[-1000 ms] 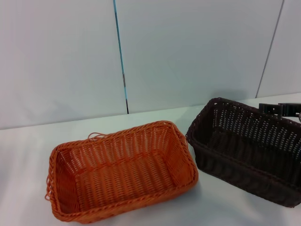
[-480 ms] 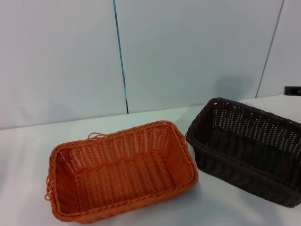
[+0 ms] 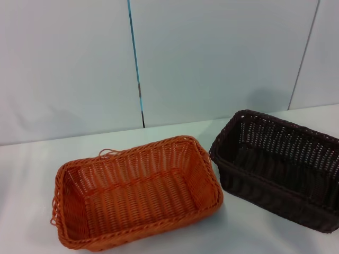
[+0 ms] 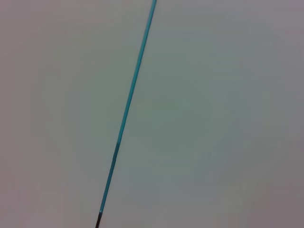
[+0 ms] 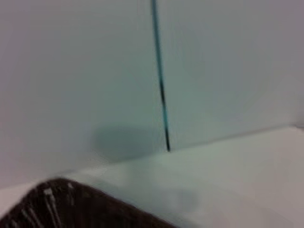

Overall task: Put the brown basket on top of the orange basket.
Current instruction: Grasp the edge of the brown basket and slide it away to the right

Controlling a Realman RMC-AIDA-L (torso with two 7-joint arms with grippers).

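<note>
The brown basket [image 3: 278, 166] runs past the right edge.

The orange basket [image 3: 137, 193] takes up the near middle of the desk [image 3: 32, 159], open side up. The brown basket [image 3: 278, 166] sits at the right edge, also open side up, nothing above its rim. One corner of each basket nearly touches the other, so that gap is too tight to pass through. Bare desk runs behind both baskets along the far edge, below the wall panels [image 3: 212, 58], and widens at the far left corner. The right wrist view shows the brown basket's rim [image 5: 71, 204] with open desk beyond it.
</note>
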